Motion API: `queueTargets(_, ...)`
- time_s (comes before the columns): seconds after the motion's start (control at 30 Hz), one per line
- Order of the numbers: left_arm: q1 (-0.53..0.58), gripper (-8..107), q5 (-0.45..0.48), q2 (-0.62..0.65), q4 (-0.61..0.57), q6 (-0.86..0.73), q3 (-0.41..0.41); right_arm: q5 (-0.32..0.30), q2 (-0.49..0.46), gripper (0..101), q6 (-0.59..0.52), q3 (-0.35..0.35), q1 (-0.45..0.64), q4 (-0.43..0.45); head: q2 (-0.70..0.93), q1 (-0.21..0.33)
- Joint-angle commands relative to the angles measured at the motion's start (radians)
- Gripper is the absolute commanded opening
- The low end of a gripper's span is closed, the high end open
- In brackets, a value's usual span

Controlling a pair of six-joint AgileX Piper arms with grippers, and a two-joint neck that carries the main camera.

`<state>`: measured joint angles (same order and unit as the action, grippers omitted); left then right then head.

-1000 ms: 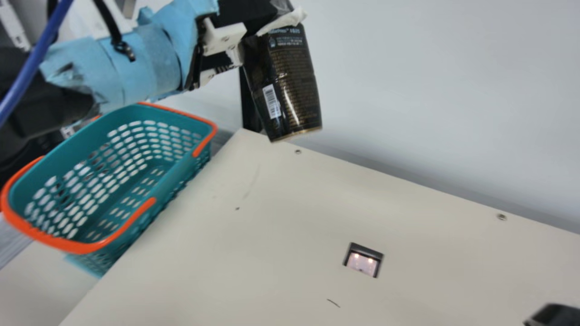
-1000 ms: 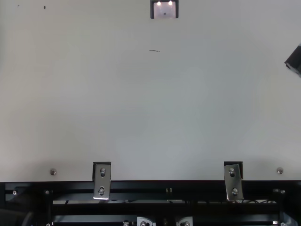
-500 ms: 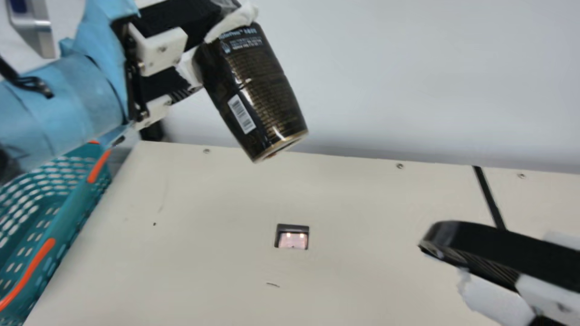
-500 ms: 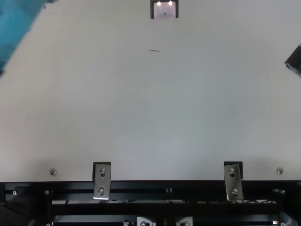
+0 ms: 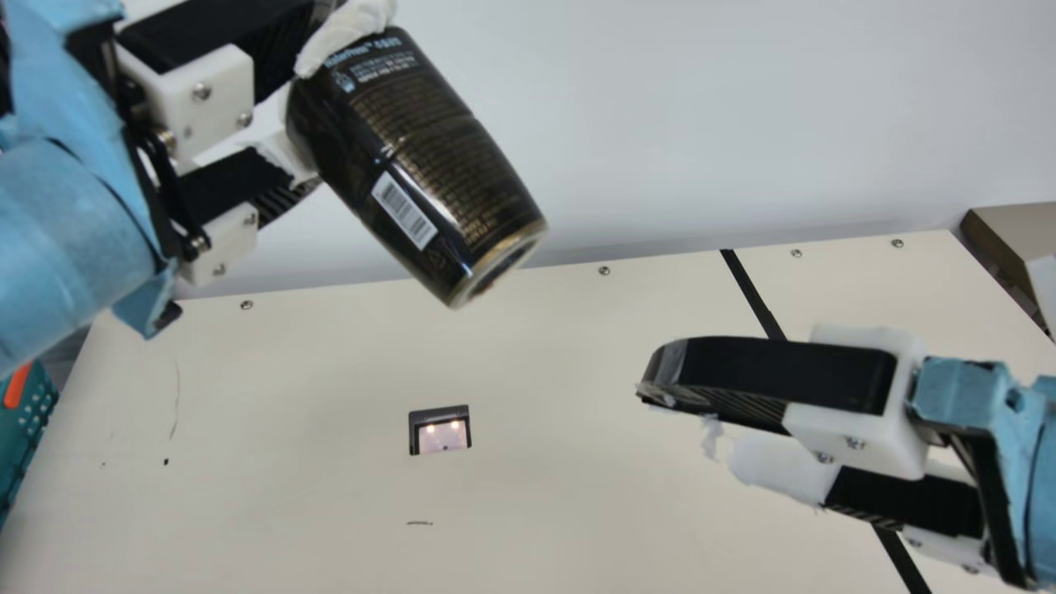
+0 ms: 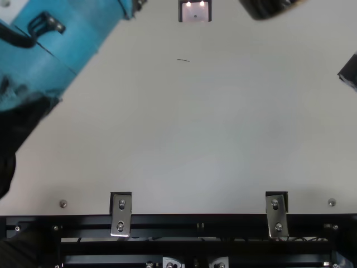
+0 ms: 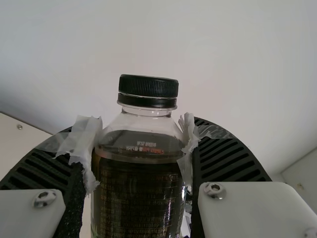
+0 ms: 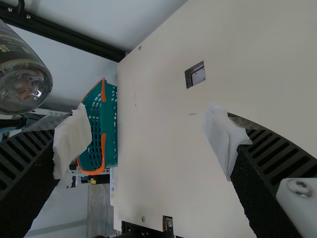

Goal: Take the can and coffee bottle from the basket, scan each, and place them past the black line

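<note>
Above the cream table [image 5: 577,511]: I have the coffee bottle [image 5: 421,165] up in the air, tilted, its base pointing down and toward my right side in the main view.
Barcode [image 5: 404,210]: on the bottle's side, facing the neck camera.
Black cap [image 7: 148,86]: on the bottle, seen past the fingertips in my left wrist view.
Left gripper [image 5: 318,103]: clamped on the bottle, one ribbed finger on either side, white wrapping [image 7: 81,139] at their tips.
Scanner [image 5: 441,429]: set into the table, two small lights glowing; my top view catches the bottle's end just right of it.
Right gripper [image 5: 701,421]: over the table, pointing toward my left side, its fingers well apart.
Black line [image 5: 752,293]: runs across the table, passing behind my right gripper in the main view.
Basket [image 5: 25,437]: teal with orange handles, beside the table at my left.
Cardboard box [image 5: 1015,239]: at the table's far right.
Pale wall [image 5: 701,124]: behind everything.
</note>
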<state>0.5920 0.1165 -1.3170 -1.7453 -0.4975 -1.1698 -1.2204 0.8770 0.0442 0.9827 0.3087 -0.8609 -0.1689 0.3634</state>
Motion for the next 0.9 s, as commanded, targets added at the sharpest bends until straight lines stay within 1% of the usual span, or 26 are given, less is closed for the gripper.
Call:
queueTargets(0.0,0.016,10,-0.014,-0.004,0.000,0.014,-0.005,0.000,0.000,101,0.000,0.000,0.000,0.000,-0.014,0.015)
queueTargets(0.27,0.088,10,-0.082,-0.015,0.000,0.078,-0.029,0.000,0.000,101,0.000,0.000,0.000,0.000,-0.014,0.015)
queueTargets(0.47,0.165,10,-0.158,-0.038,0.022,0.147,-0.071,0.000,0.000,101,0.000,0.000,0.000,0.000,-0.014,0.015)
queueTargets(0.73,0.279,10,-0.241,-0.089,0.181,0.345,-0.125,0.000,0.000,101,0.000,0.000,0.000,0.000,-0.014,0.015)
queueTargets(0.87,0.312,10,-0.270,-0.102,0.287,0.441,-0.125,0.000,0.000,101,0.000,0.000,0.000,0.000,-0.014,0.015)
